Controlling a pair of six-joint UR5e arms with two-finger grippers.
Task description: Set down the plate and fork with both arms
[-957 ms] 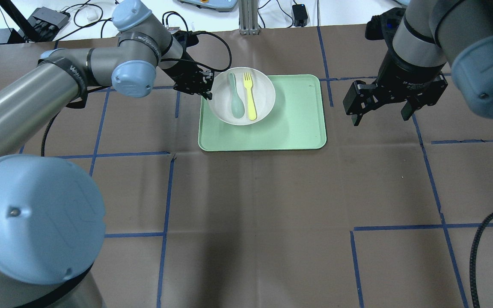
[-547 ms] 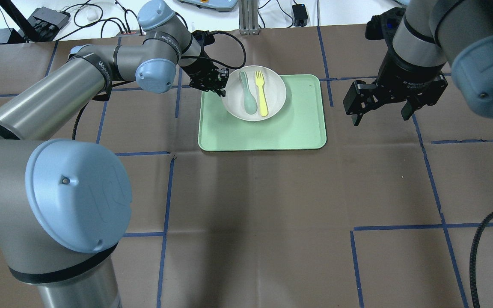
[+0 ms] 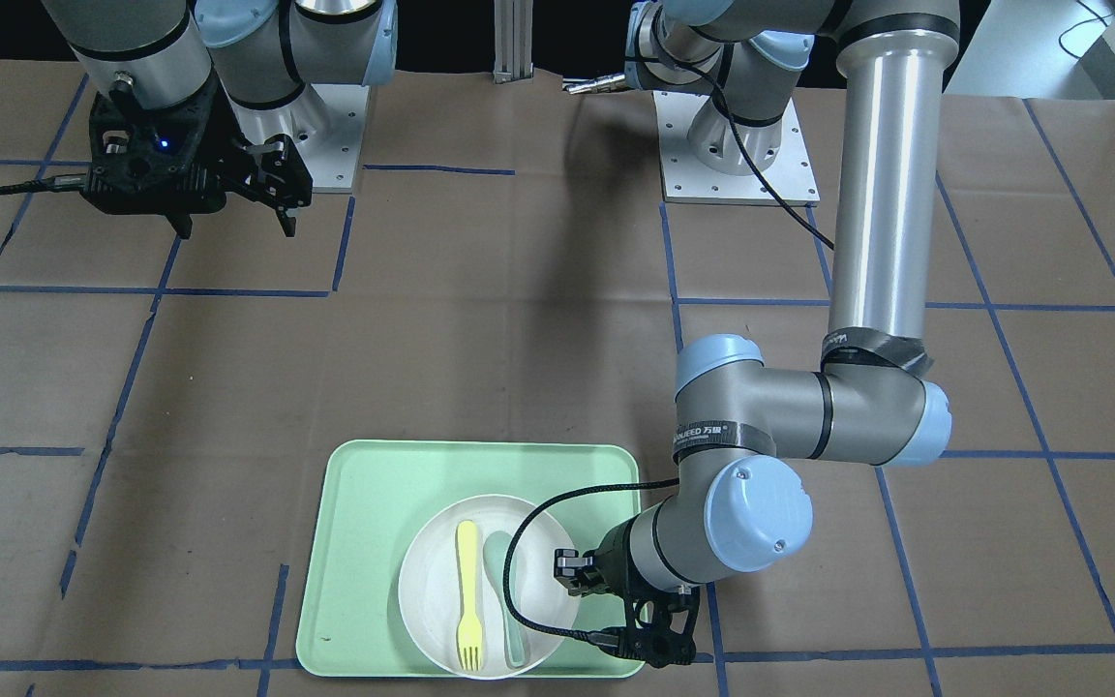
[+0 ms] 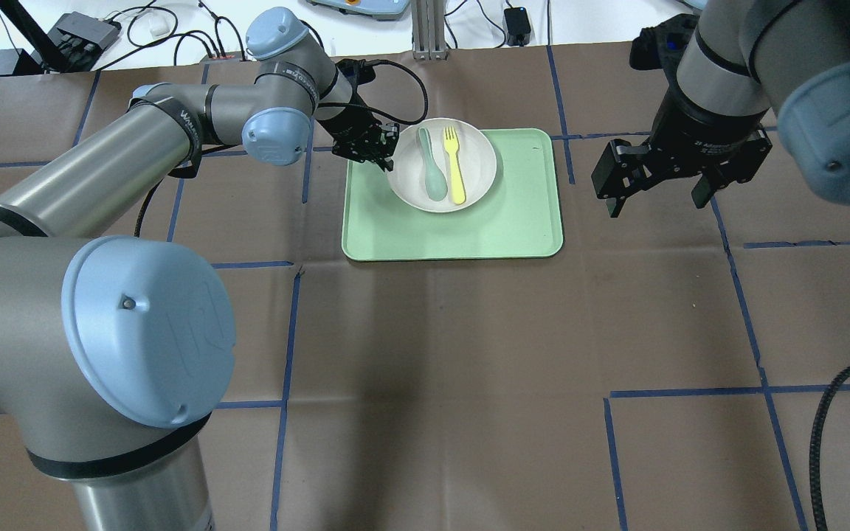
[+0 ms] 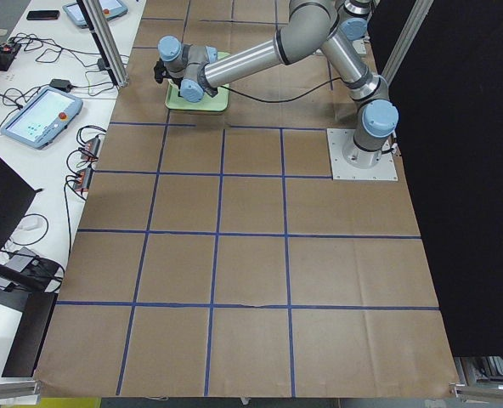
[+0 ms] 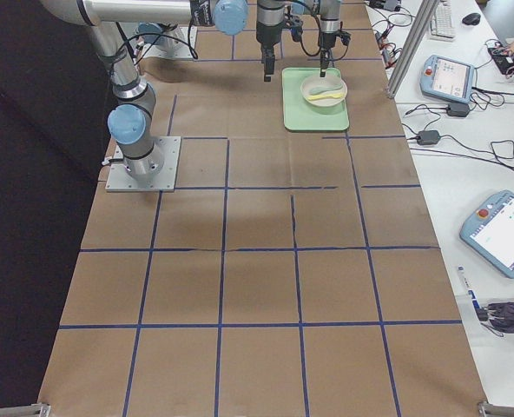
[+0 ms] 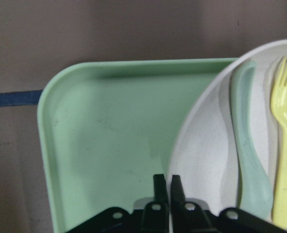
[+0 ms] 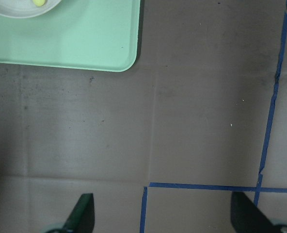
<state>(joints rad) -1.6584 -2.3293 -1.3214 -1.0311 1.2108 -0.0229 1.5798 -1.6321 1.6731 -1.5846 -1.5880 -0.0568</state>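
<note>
The off-white plate lies over the far left part of the light-green tray and overlaps its far rim. The pale-yellow fork lies in the plate, next to a grey-green spoon. My left gripper is shut on the plate's left rim. The left wrist view shows the fingers pinching the rim of the plate, with the fork in it. My right gripper hangs open and empty right of the tray; its right wrist view shows bare paper between the jaws.
Brown paper with blue tape lines covers the table. The tray also shows in the front-facing view with the plate and left gripper. Cables and devices lie past the far edge.
My left gripper has carried the plate, with fork and spoon in it, to the right over the tray; the left arm has swung with it. The right arm has not moved.
</note>
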